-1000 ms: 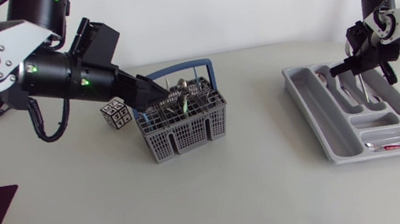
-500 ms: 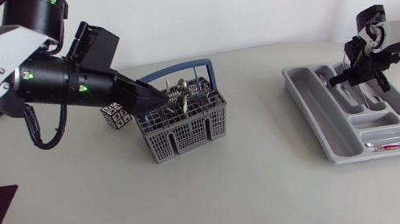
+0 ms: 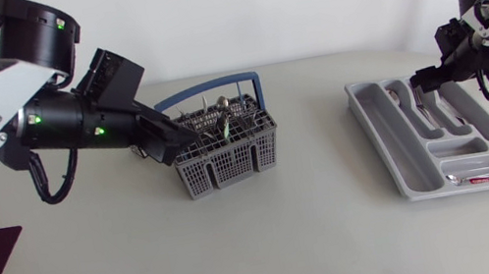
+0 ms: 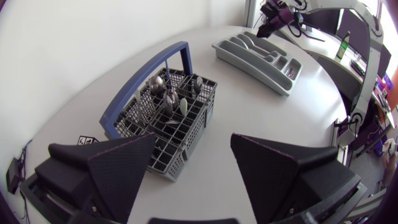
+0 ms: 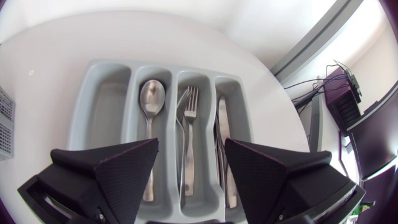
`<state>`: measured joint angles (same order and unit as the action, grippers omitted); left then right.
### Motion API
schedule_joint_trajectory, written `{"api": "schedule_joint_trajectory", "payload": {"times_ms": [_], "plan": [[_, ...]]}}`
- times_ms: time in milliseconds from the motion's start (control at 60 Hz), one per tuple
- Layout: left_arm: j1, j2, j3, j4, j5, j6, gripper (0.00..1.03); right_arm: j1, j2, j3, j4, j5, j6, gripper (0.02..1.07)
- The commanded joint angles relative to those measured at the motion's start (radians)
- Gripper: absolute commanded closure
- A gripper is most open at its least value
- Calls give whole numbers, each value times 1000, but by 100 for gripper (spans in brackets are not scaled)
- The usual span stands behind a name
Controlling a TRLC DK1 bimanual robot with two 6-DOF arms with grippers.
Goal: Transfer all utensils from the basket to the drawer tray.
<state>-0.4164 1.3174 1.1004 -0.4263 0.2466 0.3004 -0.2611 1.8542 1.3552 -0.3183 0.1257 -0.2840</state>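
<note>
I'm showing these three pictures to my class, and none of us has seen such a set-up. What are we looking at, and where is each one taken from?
Two robot arms work at a table. One picture looks down from above; the other two come from cameras on each arm's wrist. The left gripper hovers open by a grey basket of utensils. The right gripper hangs open over the drawer tray, which holds a spoon, fork and knife. Neither holds anything.
</note>
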Motion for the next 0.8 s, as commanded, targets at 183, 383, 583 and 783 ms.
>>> {"api": "schedule_joint_trajectory", "payload": {"times_ms": [183, 383, 583, 783], "plan": [[11, -64, -93, 46, -40, 83, 19, 112, -240, -196, -2, -86, 6, 19], [21, -126, -295, 276, -58, 175, 19, 249, -382, -303, -2, -89, 8, 18], [108, -66, -413, 532, -43, 253, 33, 387, -467, -363, 2, -83, 19, 18], [143, 26, -415, 663, 28, 246, 46, 473, -458, -373, 8, -31, 40, 18]]}}
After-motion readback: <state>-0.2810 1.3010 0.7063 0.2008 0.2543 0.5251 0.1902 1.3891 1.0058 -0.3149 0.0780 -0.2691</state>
